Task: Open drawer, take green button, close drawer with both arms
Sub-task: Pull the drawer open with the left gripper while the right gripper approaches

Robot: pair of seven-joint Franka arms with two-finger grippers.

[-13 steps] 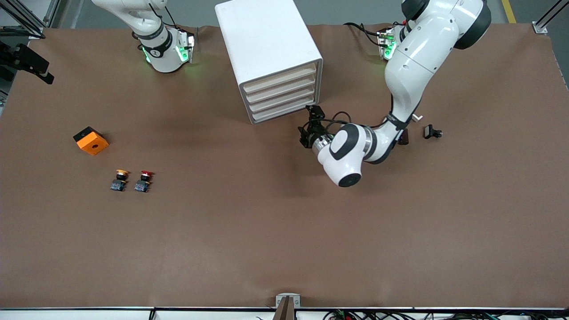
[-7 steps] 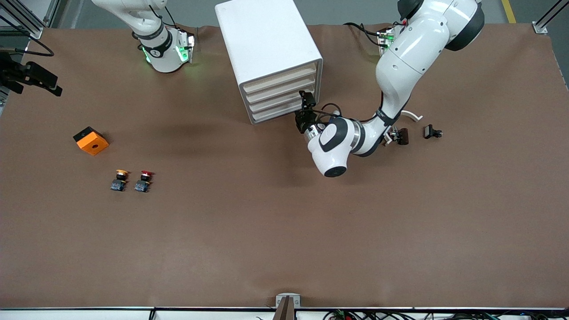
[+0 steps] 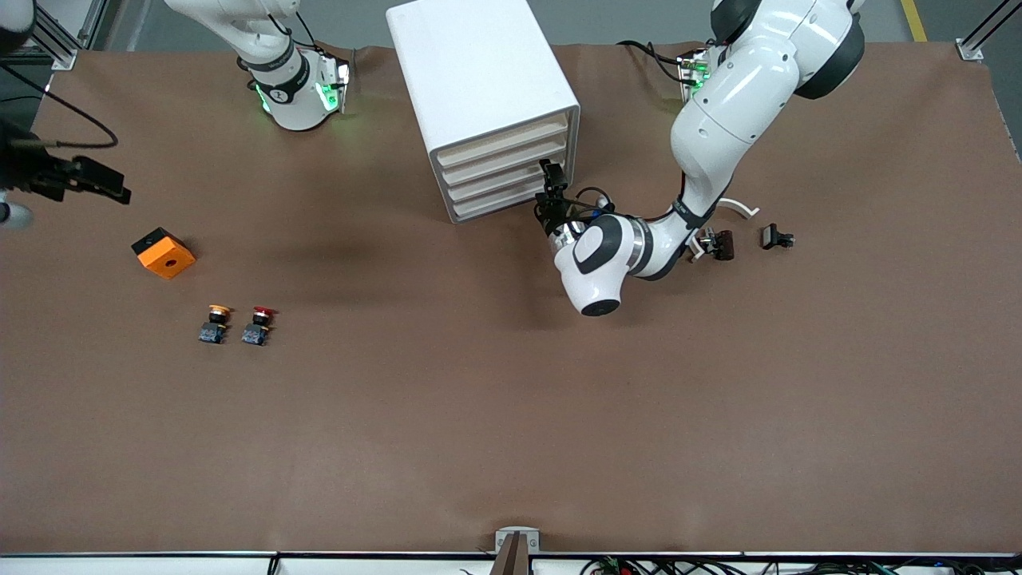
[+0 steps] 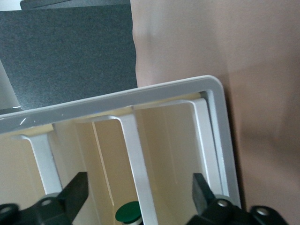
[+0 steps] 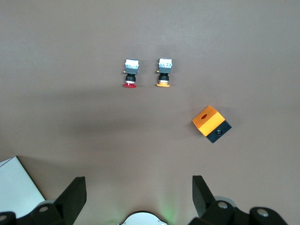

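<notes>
Peering between its released left end effector (image 4: 136, 197), only the wrist view reveals the button (image 4: 129, 215) inside the drawer unit (image 3: 483, 96).

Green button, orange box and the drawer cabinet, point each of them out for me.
green button (image 4: 129, 214), left wrist view, on its green cap.
orange box (image 3: 165, 255), front view, on its top face.
drawer cabinet (image 3: 471, 64), front view, on its white top.

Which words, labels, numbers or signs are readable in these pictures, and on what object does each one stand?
No text is readable anywhere.
White marks on the right arm's black ring: too small to read.
The drawer cabinet and the orange box: no lettering visible.
</notes>
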